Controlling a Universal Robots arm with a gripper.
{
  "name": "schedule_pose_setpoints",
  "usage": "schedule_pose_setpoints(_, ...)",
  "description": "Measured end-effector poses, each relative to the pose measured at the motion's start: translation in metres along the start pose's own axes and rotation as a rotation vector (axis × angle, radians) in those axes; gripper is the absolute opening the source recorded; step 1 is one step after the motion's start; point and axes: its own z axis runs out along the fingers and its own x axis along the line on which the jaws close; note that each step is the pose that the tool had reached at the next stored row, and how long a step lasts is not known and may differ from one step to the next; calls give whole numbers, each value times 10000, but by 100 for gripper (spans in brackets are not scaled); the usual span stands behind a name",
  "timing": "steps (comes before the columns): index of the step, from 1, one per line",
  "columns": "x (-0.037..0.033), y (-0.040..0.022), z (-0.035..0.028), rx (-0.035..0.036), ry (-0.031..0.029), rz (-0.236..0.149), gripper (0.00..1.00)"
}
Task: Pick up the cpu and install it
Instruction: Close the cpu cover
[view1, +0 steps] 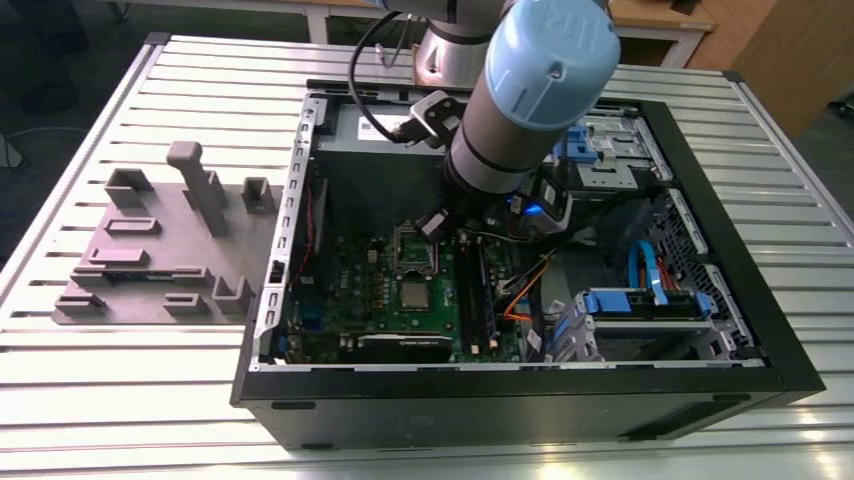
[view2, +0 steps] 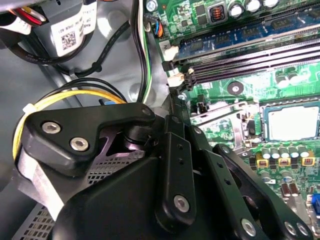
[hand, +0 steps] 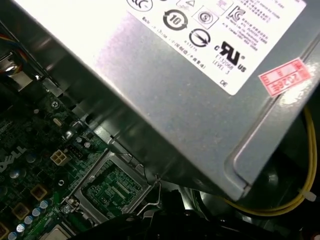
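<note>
1. CPU (view2: 293, 122) already lay seated in the socket on the motherboard (view1: 387, 290), its silver top square in the frame, so I judged placement done.
2. My end effector (view1: 434, 225) hung just above the board beside the socket; its fingers were fully shut, and it held nothing.
3. In the first wrist view I saw the power supply (hand: 200, 75); the exterior view alone gave me the grey fixture (view1: 160, 250) on the table (view1: 134, 400).

Open black case (view1: 747, 385) on slatted table (view1: 134, 400); green motherboard (view1: 360, 290) inside; grey fixture blocks (view1: 160, 250) outside, well apart from the pincer.
</note>
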Motion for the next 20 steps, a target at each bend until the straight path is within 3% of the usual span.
schedule_pose_setpoints(14,22,12,16,9,-14,58,10)
schedule_pose_setpoints(20,17,25,-25,11,10,66,10)
